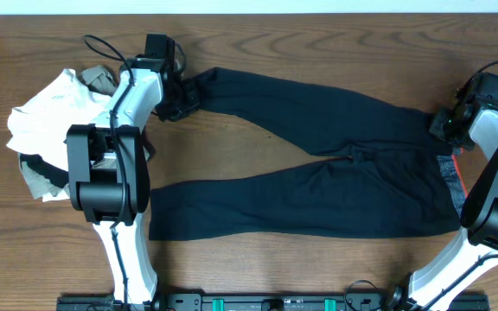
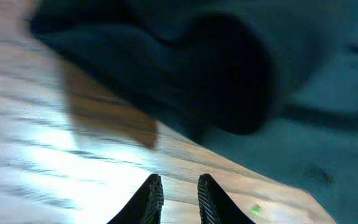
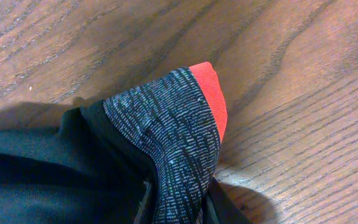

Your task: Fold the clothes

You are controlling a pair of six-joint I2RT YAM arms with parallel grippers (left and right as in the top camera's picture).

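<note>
Black pants (image 1: 318,173) lie spread flat across the wooden table (image 1: 318,259), one gripper at each end.

The two legs run leftward in a shallow V, and the heathered grey waistband (image 3: 173,137) with its coral-red edge (image 3: 211,93) lies at the right. The right gripper (image 1: 446,123) is clamped on the far corner of that waistband, lifting it into a peak off the wood. The left gripper (image 1: 178,97) sits at the hem of the far leg. Its fingers (image 2: 154,199) stand narrowly parted with bare wood between them and the black cloth just ahead, though that view is blurred. A crumpled white T-shirt (image 1: 46,117) lies at the left edge, with an olive garment (image 1: 102,78) tucked against it.
</note>
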